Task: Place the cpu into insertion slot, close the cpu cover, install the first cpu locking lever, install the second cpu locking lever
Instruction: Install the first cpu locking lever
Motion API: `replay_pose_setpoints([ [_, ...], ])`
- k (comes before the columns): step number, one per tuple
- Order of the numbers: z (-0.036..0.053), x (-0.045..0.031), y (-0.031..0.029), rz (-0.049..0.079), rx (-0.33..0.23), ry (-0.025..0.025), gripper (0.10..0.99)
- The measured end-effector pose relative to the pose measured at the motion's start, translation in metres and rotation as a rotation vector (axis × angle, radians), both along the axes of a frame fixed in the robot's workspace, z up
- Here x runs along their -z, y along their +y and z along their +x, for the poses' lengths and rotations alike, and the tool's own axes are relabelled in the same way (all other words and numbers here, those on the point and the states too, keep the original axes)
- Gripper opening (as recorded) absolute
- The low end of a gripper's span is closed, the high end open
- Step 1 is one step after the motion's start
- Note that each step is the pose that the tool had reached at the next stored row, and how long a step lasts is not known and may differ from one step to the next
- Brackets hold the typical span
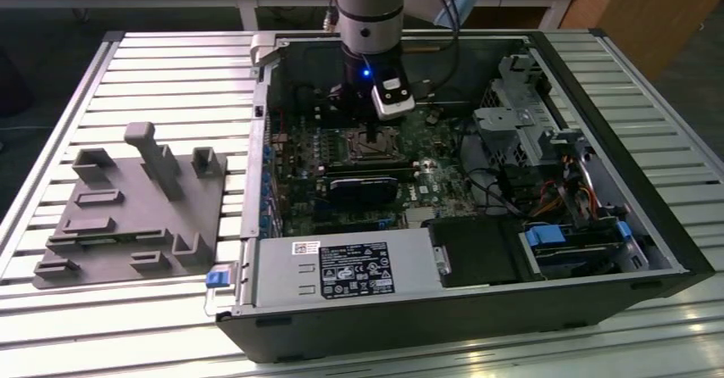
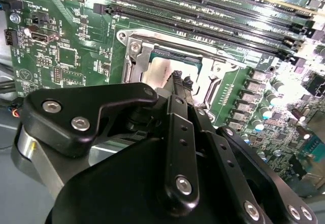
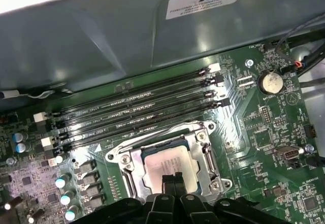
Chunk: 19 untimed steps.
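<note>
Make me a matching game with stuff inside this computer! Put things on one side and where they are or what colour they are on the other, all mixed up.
Things:
1. cpu
2. claw
3. round coin battery
4. cpu cover

Descriptions:
A. black, its tips together just over the chip
B. silvery square chip lying in the socket
C. shiny disc on the green motherboard, off to one side of the socket
D. grey metal frame around the chip

Pairs: 1-B, 2-A, 3-C, 4-D
</note>
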<state>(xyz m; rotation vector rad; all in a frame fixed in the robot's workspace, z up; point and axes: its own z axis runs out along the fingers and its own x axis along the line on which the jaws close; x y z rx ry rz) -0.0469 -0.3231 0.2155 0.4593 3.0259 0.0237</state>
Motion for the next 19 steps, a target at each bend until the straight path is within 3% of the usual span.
replay_pose_setpoints([
  [5, 0.0001, -0.005, 0.0001, 0.0, -0.004, -0.0003, 0.106],
  [15, 0.0, -0.0244, 0.0001, 0.0, -0.008, -0.0002, 0.106],
  [19, 0.0001, -0.0255, 0.0001, 0.0, -0.008, -0.0004, 0.106],
])
